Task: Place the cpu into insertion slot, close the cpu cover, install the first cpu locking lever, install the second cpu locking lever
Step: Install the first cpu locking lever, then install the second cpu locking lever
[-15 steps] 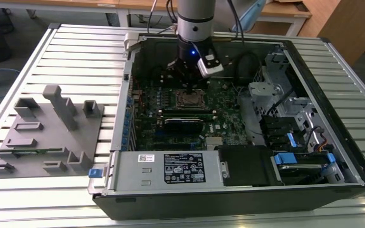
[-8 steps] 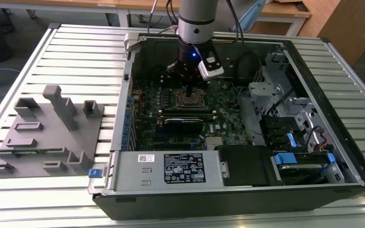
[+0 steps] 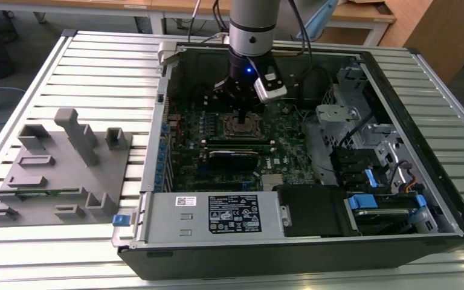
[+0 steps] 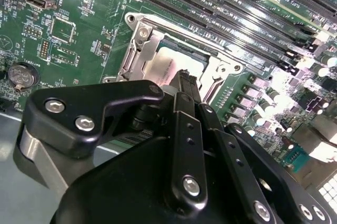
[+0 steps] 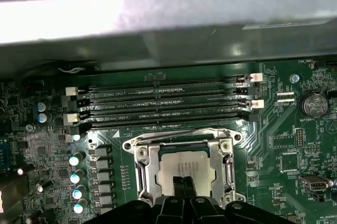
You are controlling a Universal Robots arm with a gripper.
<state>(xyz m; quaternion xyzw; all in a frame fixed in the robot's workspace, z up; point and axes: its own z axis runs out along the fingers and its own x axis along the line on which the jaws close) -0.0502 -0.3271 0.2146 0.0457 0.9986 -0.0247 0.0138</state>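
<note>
Inside an open computer case [image 3: 256, 263] on a slatted desk [image 3: 95, 54], the arm's fingers [image 5: 179, 183] hang over the middle of the motherboard's socket [image 3: 241, 127], pressed together with nothing between them. Their tips are at the dull metal top of the cpu [image 5: 179, 165], which sits in the socket; contact cannot be told. The cpu cover [image 5: 222, 171] lies flat on the socket, framing the chip in its window. Memory slots [image 5: 163, 113] run just beside the socket.
</note>
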